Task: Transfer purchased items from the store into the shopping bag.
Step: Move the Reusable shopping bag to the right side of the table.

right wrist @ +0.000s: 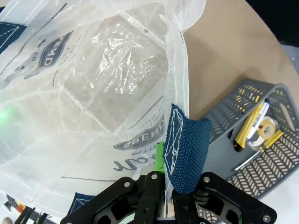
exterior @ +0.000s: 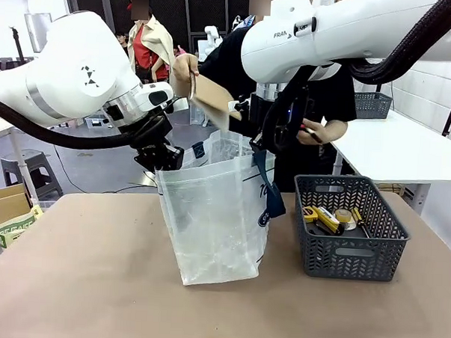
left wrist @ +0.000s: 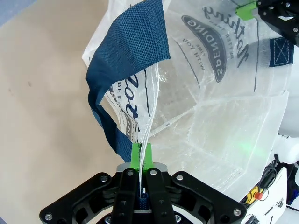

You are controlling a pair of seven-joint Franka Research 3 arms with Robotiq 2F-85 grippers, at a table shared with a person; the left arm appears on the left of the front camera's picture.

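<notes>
The shopping bag (exterior: 216, 213) stands upright mid-table, its mouth held wide. My left gripper (exterior: 162, 160) is shut on its left rim and my right gripper (exterior: 260, 146) on its right rim. In the left wrist view the green pads (left wrist: 135, 156) pinch the thin bag edge (left wrist: 154, 107) beside a navy handle (left wrist: 131, 46). The right wrist view has my gripper (right wrist: 161, 163) shut on the rim by the other handle (right wrist: 187, 149). A person's hand holds a flat brown packet (exterior: 213, 100) over the bag's mouth. The store basket (exterior: 349, 253) stands to the right, holding small yellow packs (exterior: 321, 216) and a tape roll (exterior: 344, 215).
A brown cardboard box (exterior: 3, 204) and a green packet (exterior: 13, 227) sit at the table's left edge. A second grey basket (exterior: 372, 104) rests on a white table behind. The person's other hand (exterior: 321, 132) is close to my right arm. Bare tabletop lies in front of the bag.
</notes>
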